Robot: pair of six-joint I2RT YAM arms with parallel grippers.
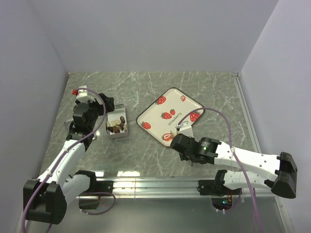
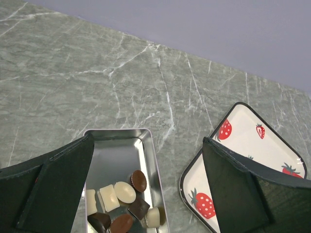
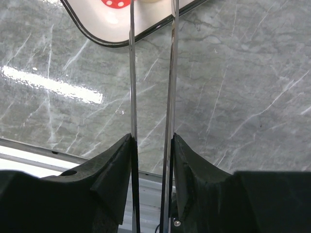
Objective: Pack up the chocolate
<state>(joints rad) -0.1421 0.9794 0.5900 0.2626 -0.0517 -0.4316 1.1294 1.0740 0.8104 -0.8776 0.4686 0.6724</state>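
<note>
Several small dark brown and cream chocolates [image 2: 125, 191] lie in a small open metal tin [image 2: 114, 150], also seen in the top view [image 1: 116, 133]. My left gripper [image 2: 148, 141] hangs open and empty above the tin; in the top view it [image 1: 103, 115] is just left of the tin. My right gripper [image 3: 151, 138] is shut on thin metal tongs [image 3: 132, 73]. The blades reach onto the near edge of the strawberry tray [image 3: 97, 22]. A cream bit [image 3: 150, 1] shows between the blade tips at the frame's top edge.
The white strawberry-print tray [image 1: 171, 104] lies right of the tin, tilted like a diamond. A metal rail [image 1: 155, 184] runs along the near table edge. Grey walls enclose the left, back and right sides.
</note>
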